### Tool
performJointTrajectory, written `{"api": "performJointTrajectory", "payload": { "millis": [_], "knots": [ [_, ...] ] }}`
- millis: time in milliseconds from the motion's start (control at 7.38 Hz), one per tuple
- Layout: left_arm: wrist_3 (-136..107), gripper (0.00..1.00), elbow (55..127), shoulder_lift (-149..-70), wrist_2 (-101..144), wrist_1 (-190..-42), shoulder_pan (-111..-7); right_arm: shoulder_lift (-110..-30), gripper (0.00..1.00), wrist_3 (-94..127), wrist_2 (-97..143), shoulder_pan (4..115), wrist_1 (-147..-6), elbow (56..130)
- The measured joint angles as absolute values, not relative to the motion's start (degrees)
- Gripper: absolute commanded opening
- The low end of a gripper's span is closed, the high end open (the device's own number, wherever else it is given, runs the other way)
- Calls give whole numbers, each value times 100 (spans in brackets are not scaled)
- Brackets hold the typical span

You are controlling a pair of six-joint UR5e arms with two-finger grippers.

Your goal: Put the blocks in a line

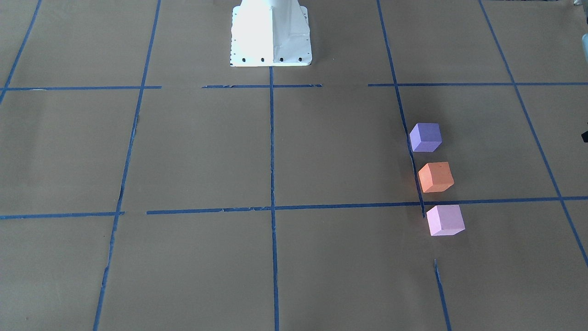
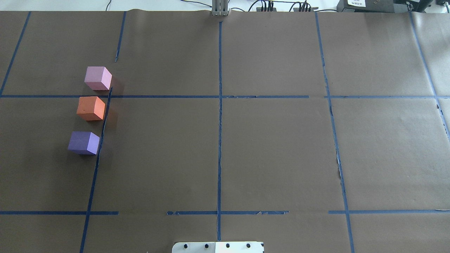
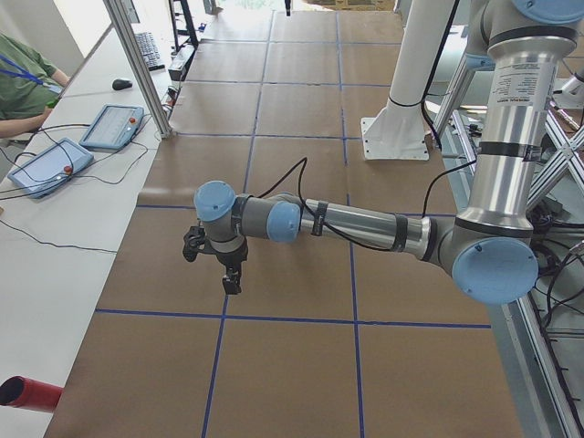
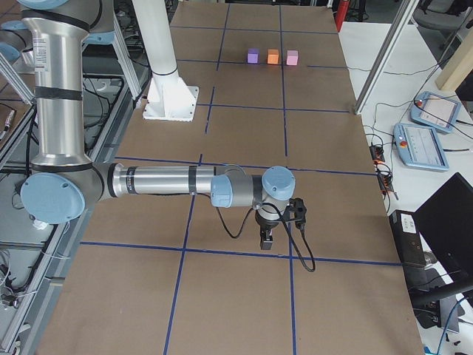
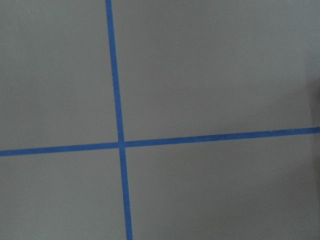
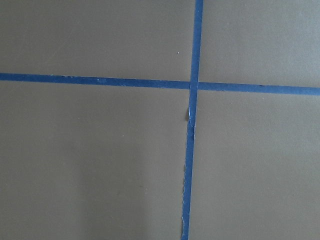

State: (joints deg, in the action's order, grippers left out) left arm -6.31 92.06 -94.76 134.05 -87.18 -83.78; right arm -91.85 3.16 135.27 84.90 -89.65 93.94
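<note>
Three foam cubes stand in a row on the brown table, on the robot's left side. In the overhead view the pale pink-lilac block (image 2: pixel 97 78) is farthest, the orange block (image 2: pixel 91 108) in the middle, the violet-blue block (image 2: pixel 83 142) nearest the robot. They also show in the front-facing view: violet-blue block (image 1: pixel 425 137), orange block (image 1: pixel 436 177), pink-lilac block (image 1: pixel 444 220). Small gaps separate them. My left gripper (image 3: pixel 230 281) hangs over the table's left end, my right gripper (image 4: pixel 267 238) over its right end. I cannot tell whether either is open or shut.
The white robot base (image 1: pixel 271 41) stands at the table's middle edge. Blue tape lines (image 2: pixel 220 105) form a grid on the brown paper. Teach pendants (image 3: pixel 55 164) and cables lie on the side bench. A seated person (image 3: pixel 23 73) is beside it.
</note>
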Motion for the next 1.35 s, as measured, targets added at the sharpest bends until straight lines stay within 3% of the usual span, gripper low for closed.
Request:
{"api": "performJointTrajectory", "payload": {
  "millis": [1354],
  "knots": [
    [596,100,8862,-9391,13394,-8683,-8754,-9180,100,316,13530,8490,-8965,9395]
  ]
}}
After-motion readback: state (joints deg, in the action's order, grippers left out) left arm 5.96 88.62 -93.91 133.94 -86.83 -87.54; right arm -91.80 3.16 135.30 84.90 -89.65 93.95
